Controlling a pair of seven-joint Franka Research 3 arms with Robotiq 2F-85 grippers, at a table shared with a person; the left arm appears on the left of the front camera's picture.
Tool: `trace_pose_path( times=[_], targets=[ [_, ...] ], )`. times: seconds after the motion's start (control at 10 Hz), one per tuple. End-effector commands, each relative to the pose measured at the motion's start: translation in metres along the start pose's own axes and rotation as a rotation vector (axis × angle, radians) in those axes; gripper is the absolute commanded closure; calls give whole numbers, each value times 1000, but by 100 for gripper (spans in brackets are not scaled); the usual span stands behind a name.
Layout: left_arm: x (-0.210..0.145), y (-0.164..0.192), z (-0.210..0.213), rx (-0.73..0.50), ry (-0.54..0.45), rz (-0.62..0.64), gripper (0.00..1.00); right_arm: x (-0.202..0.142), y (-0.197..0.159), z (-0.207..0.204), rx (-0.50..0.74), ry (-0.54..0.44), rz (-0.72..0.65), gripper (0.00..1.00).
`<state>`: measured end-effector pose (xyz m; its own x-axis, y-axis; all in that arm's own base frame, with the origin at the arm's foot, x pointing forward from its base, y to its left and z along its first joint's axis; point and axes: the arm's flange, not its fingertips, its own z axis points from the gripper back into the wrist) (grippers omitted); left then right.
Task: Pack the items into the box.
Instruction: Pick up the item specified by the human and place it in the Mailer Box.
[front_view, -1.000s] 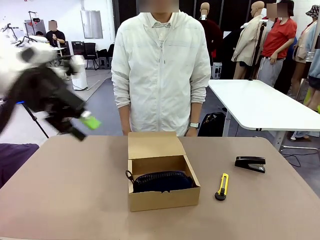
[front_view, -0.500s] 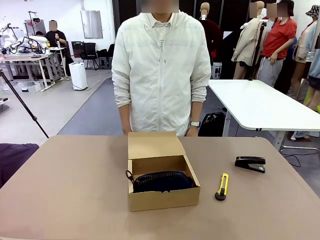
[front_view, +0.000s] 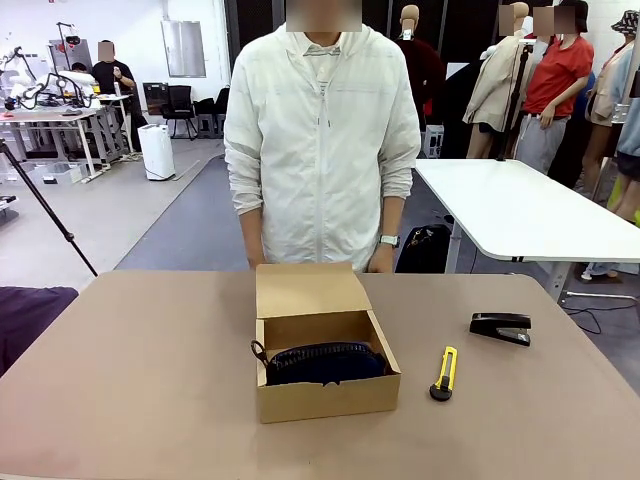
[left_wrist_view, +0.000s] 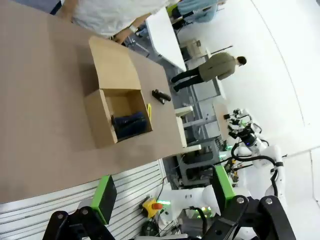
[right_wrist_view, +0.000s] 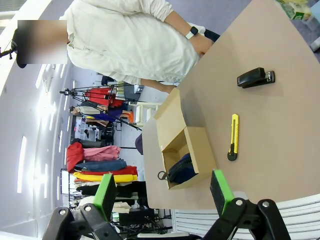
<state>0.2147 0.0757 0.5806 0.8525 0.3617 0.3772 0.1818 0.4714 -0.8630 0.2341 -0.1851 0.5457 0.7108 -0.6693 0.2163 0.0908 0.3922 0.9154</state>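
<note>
The left gripper (left_wrist_view: 164, 192) has swung back off the table (front_view: 150, 380) since a second ago. It and the right gripper (right_wrist_view: 163, 192) hang high, fingers spread wide with nothing between, ready to grab, I think. Far ahead of them the box (front_view: 325, 397) has its flap up so things can go in. The navy pouch (front_view: 325, 362) lies inside it. The stapler (front_view: 500, 327) sits outside, well apart from the right gripper, past a yellow knife (front_view: 444, 372), so it is still to pack.
</note>
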Motion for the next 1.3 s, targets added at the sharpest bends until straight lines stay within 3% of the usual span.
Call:
trace_pose_path(
  times=[0.0, 1.2],
  targets=[
    [-2, -5, 4, -9, -5, 7, 0, 2, 1, 0, 24, -5, 18, 0],
    [-2, -5, 4, -9, -5, 7, 0, 2, 1, 0, 24, -5, 18, 0]
  ],
)
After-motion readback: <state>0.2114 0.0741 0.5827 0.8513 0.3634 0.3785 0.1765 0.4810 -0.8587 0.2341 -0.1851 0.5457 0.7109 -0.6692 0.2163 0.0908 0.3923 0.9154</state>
